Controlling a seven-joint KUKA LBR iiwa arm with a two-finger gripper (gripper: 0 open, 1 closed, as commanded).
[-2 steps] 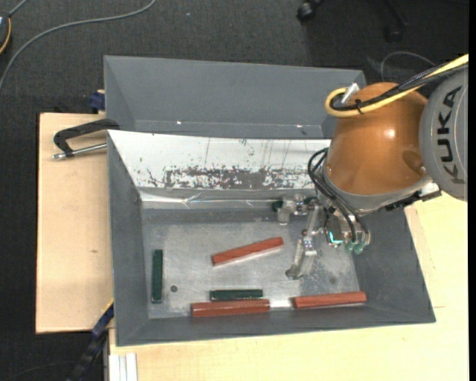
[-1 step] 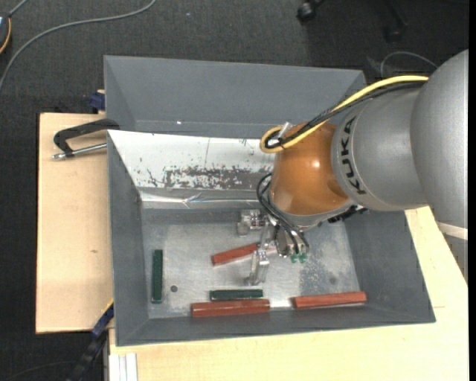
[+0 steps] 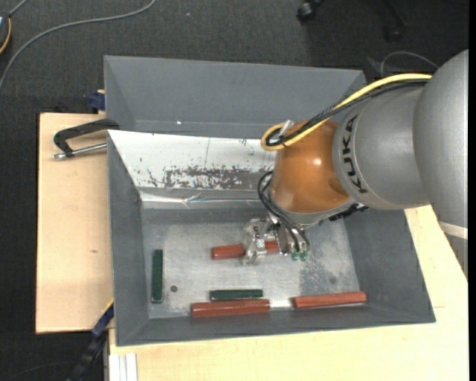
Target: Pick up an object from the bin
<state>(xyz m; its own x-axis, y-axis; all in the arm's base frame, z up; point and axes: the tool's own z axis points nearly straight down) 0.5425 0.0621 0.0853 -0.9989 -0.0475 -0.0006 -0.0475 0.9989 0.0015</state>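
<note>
Arm (image 3: 405, 145) enters from two o'clock, orange wrist (image 3: 309, 171) bent down, gripper (image 3: 256, 247) at the three o'clock end of a red-brown bar (image 3: 225, 253); jaws apart or together, cannot tell.

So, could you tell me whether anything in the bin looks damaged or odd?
The bin's back wall carries a band of dark speckles, like scuffs or chipped finish. Nothing else stands out; the gripper hangs over a red-brown stick lying flat mid-bin.

Floor: dark grey carpet (image 3: 223, 30), from 9 through 12 to 1 o'clock.
Table: pale top (image 3: 297, 361), at 5 to 6 o'clock.
On floor: thin pale cable (image 3: 56, 24) at 11 o'clock; black fittings (image 3: 306, 10) near 12 o'clock.
</note>
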